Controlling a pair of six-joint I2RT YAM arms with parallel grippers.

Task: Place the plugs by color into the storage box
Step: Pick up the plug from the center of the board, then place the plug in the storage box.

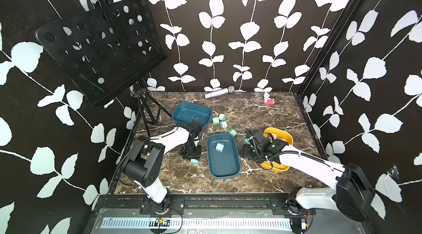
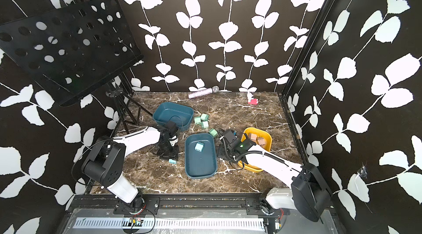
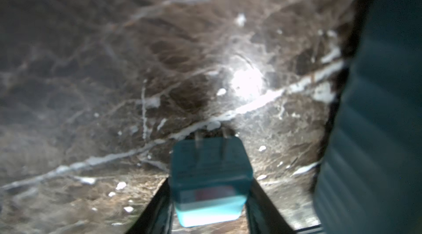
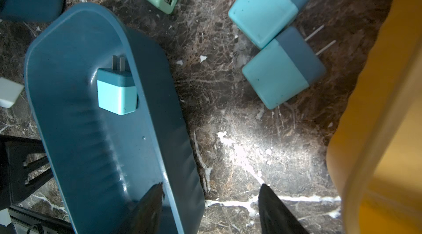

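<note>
Dark brown marble [image 1: 251, 116] with white veins covers my tabletop, walled in by black leaf-patterned paper. My left gripper [image 3: 210, 182] is clamped on a light blue plug [image 3: 210, 164], with a finger flat against each side and the prongs pointing away from the wrist camera. In a top view that plug [image 1: 194, 161] sits low at the marble, at 9 o'clock from the nearer teal tray [image 1: 225, 164]. A second light blue plug [image 1: 220, 147] lies inside that tray. My right gripper [image 4: 211, 189] is spread wide with nothing between its fingers, over bare marble between the tray and the yellow bin [image 1: 283, 133]. Two more light blue plugs [image 4: 283, 73] lie side by side just beyond it. Tan plugs [image 2: 260, 141] rest in the yellow bin. Mint green plugs [image 1: 220, 121] cluster at 12 o'clock from the tray, beside the farther teal bin [image 1: 189, 111].
</note>
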